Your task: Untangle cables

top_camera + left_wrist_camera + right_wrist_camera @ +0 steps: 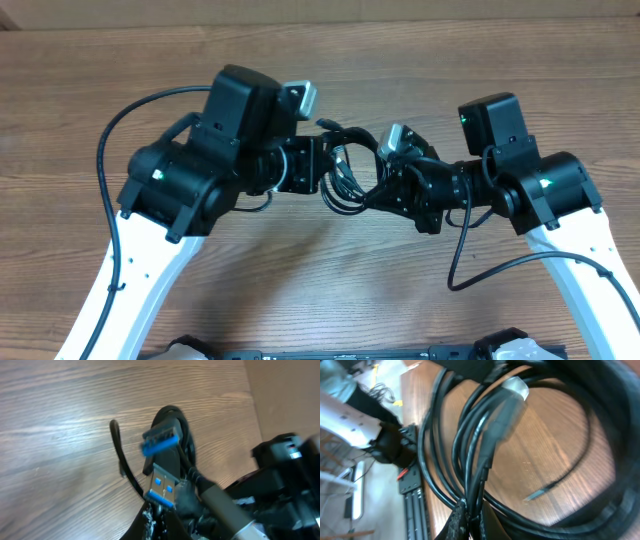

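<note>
The cables (345, 170) are a small bundle of thin black cords held between my two grippers above the table centre. My left gripper (322, 165) is shut on the bundle from the left; in the left wrist view its jaws (172, 517) pinch cords beside two blue-tipped USB plugs (162, 485), with a grey plug body (225, 510) alongside. My right gripper (385, 190) is shut on the bundle from the right; in the right wrist view its jaws (472, 517) clamp several black strands (470, 455) that loop upward, one with a silvery plug end (515, 387).
The wooden table (330, 280) lies under both arms. Thick black robot cables run beside the left arm (105, 150) and the right arm (470, 250). A black rail (350, 352) sits at the table's near edge.
</note>
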You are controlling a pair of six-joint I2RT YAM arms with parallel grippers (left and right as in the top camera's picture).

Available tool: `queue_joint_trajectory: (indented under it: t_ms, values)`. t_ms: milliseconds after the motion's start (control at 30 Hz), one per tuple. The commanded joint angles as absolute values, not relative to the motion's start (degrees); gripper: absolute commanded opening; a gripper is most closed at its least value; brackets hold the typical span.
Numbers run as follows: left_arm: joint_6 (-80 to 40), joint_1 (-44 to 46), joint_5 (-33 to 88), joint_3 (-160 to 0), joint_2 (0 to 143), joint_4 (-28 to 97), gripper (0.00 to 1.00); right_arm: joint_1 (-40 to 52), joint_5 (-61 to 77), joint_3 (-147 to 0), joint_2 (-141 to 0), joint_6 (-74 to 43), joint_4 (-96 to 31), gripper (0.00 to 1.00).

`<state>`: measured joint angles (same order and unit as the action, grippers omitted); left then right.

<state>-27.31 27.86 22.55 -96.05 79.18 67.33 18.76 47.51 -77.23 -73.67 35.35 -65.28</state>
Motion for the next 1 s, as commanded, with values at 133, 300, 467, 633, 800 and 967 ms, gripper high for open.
queue_joint_trajectory:
  t_ms: [133, 300, 467, 633, 800, 967]
  values:
    - [-26.0, 25.04, 23.38, -98.15, 78.28, 70.54, 0.04, 12.97, 43.53, -77.1, -73.73, 21.98, -57.14, 0.04]
    - [-25.28, 25.04, 23.33, -98.17, 78.28, 70.78, 0.04, 10.2, 43.0, -77.1, -73.63, 12.97, -52.01, 0.04]
    - [-25.28, 25.04, 22.04, -98.17, 78.28, 70.83, 0.04, 9.23, 31.18, -77.1, -73.63, 2.31, -52.14, 0.04]
    - [-25.28, 25.04, 22.04, -98.17, 78.28, 70.67, 0.04, 9.3, 28.8, -77.1, -73.63, 4.71, -56.82, 0.56]
    - [-25.28, 25.04, 22.09, -98.17, 78.28, 70.7, 0.04, 9.3, 32.6, -77.1, -73.63, 12.73, -59.2, 0.7]
    - [-25.3, 25.04, 22.09, -98.15, 78.3, 70.63, 0.04, 9.3, 49.91, -77.1, -73.63, 23.24, -61.6, 0.69]
